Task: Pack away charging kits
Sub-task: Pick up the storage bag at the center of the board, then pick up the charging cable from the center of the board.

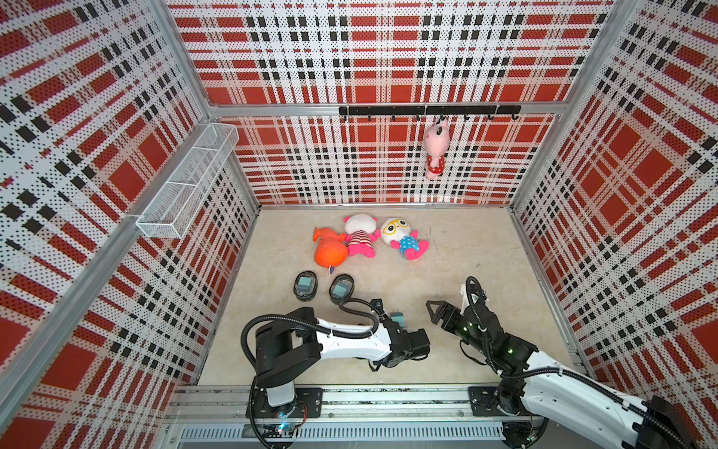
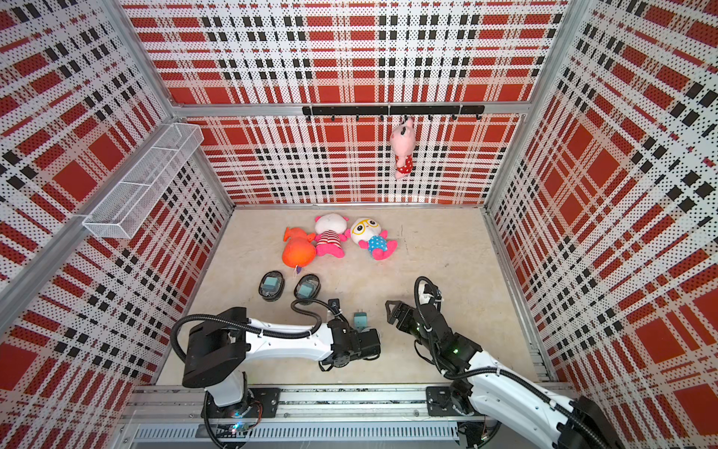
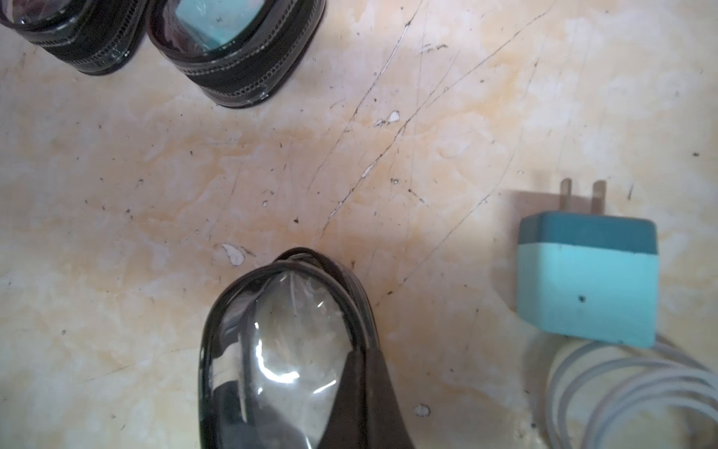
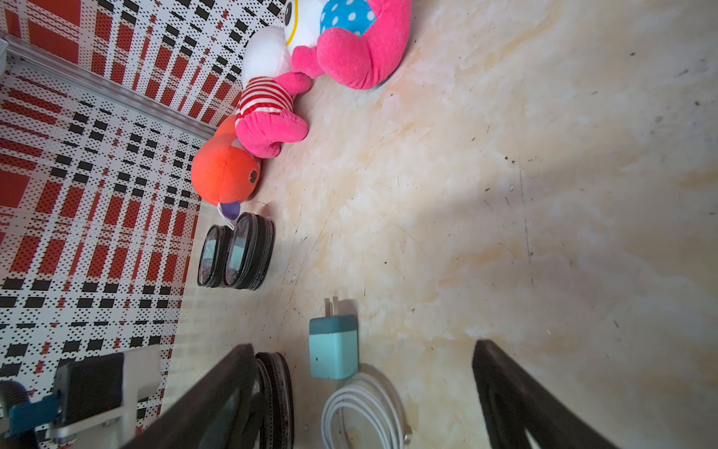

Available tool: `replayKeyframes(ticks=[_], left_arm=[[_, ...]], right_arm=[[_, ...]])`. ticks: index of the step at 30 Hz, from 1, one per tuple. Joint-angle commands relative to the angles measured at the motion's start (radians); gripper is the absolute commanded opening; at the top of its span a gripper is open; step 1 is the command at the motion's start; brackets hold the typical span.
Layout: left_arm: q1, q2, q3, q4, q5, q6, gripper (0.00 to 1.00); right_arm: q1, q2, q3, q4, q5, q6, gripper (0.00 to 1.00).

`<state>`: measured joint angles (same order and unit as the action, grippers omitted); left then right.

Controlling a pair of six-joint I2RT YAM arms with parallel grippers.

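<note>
Teal adapter [image 1: 398, 319] lies beside the low, folded left arm [image 1: 349, 342] in both top views; right gripper [image 1: 434, 311] points toward it. Left wrist: left gripper [image 3: 299, 400] seemingly pinches a black case [image 3: 287, 330]. Right wrist: fingers [image 4: 217, 388] wide, framing adapter and white cable [image 4: 365, 412].

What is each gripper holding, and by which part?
Left gripper is shut on a black oval zip case, pinching the case's side rim. Right gripper is open, holding nothing.

An orange plush toy [image 1: 330, 250] lies on the desk [image 1: 466, 252], a striped plush [image 1: 359, 237] against it, a spectacled plush [image 1: 404, 237] beyond that. One black case [image 1: 306, 285] sits near it, a second case [image 1: 341, 288] alongside.
</note>
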<state>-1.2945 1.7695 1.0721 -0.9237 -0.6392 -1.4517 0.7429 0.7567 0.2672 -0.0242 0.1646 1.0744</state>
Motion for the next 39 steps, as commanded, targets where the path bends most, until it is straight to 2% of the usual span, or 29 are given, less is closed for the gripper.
replayKeyframes(ticks=[1, 4, 7, 16, 22, 29, 33, 39], left_arm=[[0.004, -0.054, 0.050, -0.033, -0.054, 0.023, 0.00], [0.002, -0.080, 0.067, -0.036, -0.077, 0.035, 0.00], [0.002, -0.097, 0.079, -0.032, -0.096, 0.048, 0.00], [0.011, -0.129, 0.066, 0.004, -0.141, 0.062, 0.00], [0.025, -0.196, 0.002, 0.032, -0.152, 0.062, 0.00], [0.060, -0.368, -0.146, 0.148, -0.129, 0.092, 0.00], [0.069, -0.457, -0.208, 0.175, -0.130, 0.104, 0.00], [0.070, -0.545, -0.249, 0.179, -0.134, 0.112, 0.00]], right_arm=[[-0.003, 0.006, 0.010, 0.008, -0.011, 0.015, 0.86], [0.012, 0.043, 0.059, -0.052, -0.017, -0.001, 0.77], [0.081, 0.090, 0.094, -0.102, 0.054, 0.001, 0.73], [0.259, 0.320, 0.163, -0.171, 0.124, 0.048, 0.65], [0.350, 0.361, 0.181, -0.219, 0.161, 0.081, 0.64], [0.364, 0.418, 0.180, -0.246, 0.155, 0.088, 0.62], [0.370, 0.521, 0.225, -0.264, 0.155, 0.074, 0.59], [0.370, 0.678, 0.271, -0.232, 0.110, 0.050, 0.43]])
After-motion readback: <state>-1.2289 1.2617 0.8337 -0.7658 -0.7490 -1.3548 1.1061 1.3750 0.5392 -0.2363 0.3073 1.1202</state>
